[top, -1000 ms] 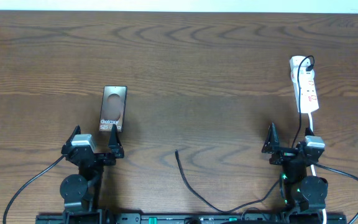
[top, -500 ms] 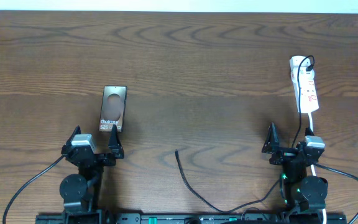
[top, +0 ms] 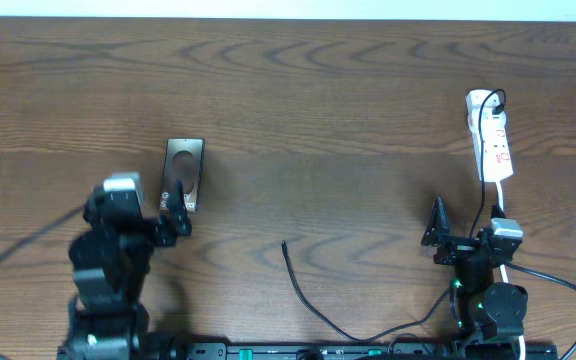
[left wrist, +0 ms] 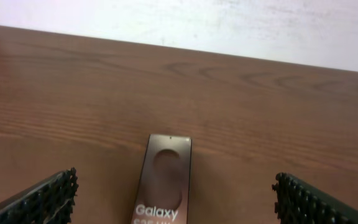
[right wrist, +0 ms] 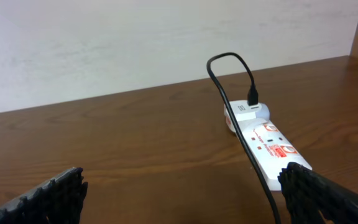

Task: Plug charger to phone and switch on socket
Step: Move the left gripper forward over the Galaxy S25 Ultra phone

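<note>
The left gripper (top: 136, 212) hung with its jaws wide apart over the near end of the Galaxy S25 phone (left wrist: 166, 177), which lay flat on the wooden table (top: 348, 100), left of centre. The right gripper (top: 466, 232) was also spread open, near the white power strip (right wrist: 269, 146). The black charger cable (top: 301, 287) lay with its free tip on bare wood between the arms, well apart from the phone.

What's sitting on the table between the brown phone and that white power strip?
Nothing: in the overhead view, the stretch from the phone to the socket is bare tabletop. The charger lies nearer the robot, off that line.
</note>
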Controlling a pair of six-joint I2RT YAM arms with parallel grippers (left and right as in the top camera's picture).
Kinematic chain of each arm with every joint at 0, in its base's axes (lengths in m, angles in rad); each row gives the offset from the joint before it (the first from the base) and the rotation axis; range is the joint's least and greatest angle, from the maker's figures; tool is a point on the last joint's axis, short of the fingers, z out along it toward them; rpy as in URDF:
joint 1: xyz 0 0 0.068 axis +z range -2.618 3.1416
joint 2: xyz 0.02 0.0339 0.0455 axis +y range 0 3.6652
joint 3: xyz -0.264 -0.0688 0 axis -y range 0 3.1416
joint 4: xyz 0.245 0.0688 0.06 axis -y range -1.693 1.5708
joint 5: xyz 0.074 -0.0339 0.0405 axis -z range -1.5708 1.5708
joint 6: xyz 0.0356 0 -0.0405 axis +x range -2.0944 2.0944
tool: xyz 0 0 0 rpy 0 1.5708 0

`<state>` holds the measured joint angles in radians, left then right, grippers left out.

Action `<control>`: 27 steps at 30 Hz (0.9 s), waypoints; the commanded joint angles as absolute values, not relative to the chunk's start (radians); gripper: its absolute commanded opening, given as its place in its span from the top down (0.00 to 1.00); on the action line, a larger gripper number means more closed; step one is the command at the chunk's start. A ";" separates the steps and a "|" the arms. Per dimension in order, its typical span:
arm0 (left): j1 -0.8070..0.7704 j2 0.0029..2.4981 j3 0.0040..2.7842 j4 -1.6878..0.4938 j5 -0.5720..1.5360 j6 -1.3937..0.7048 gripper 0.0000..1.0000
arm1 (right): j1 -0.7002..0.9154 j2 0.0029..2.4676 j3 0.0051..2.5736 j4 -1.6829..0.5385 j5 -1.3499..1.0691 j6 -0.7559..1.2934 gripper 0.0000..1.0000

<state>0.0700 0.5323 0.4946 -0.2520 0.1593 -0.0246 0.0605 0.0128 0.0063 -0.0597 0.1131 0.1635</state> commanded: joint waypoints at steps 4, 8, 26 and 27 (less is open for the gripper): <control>0.068 0.804 0.756 -0.341 0.176 0.007 0.01 | 0.065 0.007 0.006 -0.064 0.125 0.148 0.01; 0.068 0.956 0.892 -0.395 0.207 0.007 0.01 | 0.065 0.007 0.006 -0.064 0.125 0.148 0.01; 0.066 1.398 1.428 -0.855 0.228 0.095 0.01 | 0.065 0.007 0.006 -0.064 0.125 0.149 0.01; 0.066 1.411 1.435 -0.867 0.227 0.100 0.01 | 0.065 0.007 0.006 -0.064 0.125 0.149 0.01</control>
